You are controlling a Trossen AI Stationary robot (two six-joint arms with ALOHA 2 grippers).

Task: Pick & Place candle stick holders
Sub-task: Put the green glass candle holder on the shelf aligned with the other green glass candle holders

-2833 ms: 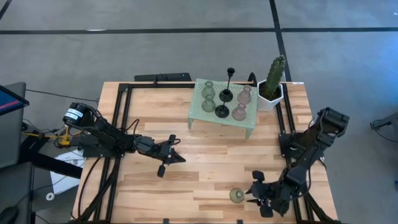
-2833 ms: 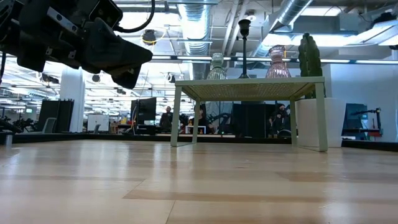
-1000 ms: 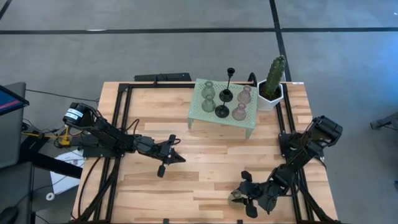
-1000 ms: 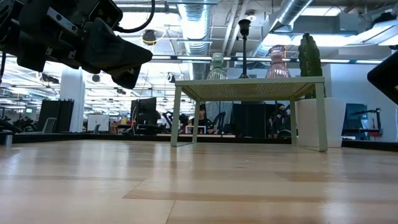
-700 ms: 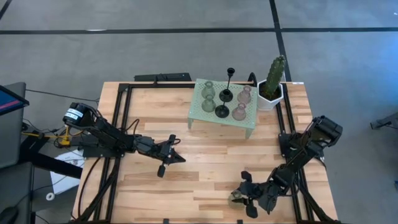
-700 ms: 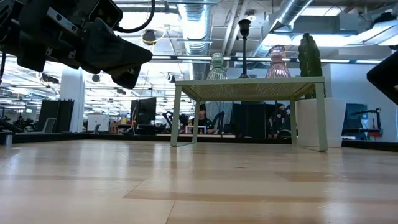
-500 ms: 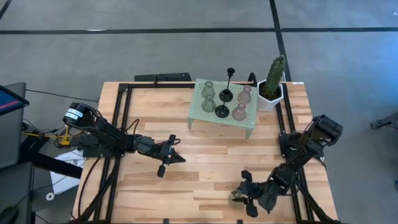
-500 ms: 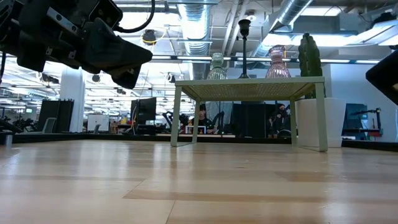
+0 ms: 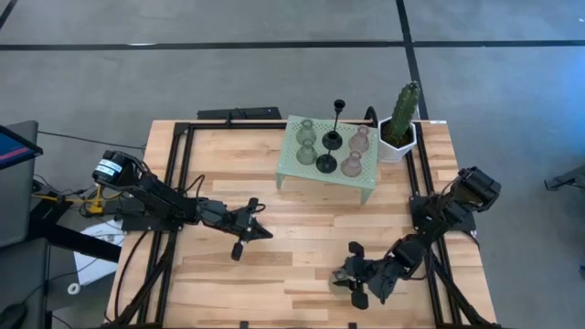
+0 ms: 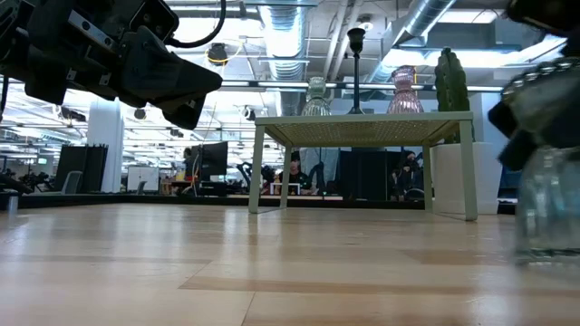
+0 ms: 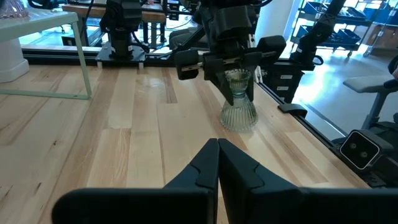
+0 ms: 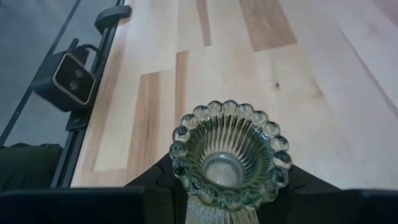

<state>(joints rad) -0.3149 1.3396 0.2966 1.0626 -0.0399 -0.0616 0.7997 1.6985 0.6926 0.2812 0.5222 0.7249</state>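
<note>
six candle stick holders [image 9: 331,146] stand upright on a stand — a seventh, ribbed green holder [image 11: 239,107], upright near the table's front edge.

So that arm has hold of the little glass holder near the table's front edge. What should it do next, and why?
Probably lift it straight up. The right gripper is shut on the green glass holder, whose base seems to rest on the table. The other holders sit up on the mesh stand, so it likely needs height first.

glass holder [image 10: 549,213] blurred and cut off at low view's edge
</note>
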